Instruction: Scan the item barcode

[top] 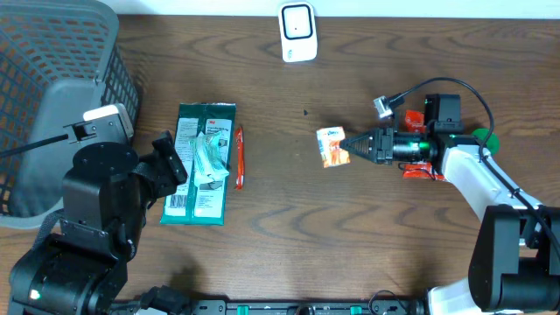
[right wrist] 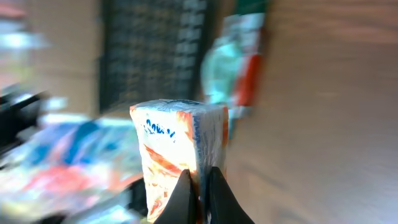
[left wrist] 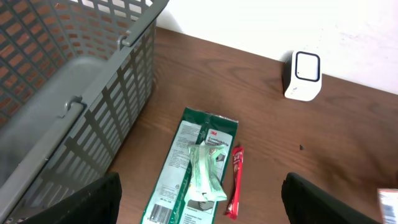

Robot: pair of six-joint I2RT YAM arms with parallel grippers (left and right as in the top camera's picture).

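Overhead shows you the box [top: 331,146] near table centre, pinched by the closed right gripper [top: 348,144], well apart from the scanner [top: 297,32] at 12 o'clock, so I judge scanning not yet done; the left gripper [top: 168,159] hangs open at 9 o'clock.

A grey plastic lattice basket [top: 39,52] is set at the far left corner of a dark brown wooden table [top: 289,236]. Near it, a flat green printed packet [top: 184,144] is laid lengthwise, and a smaller pale green sachet [top: 210,159] is rested on top. A thin red stick sachet [top: 238,157] is placed along the packet's right edge. Red and orange wrappers [top: 418,172] are seen, partly hidden, at the right.
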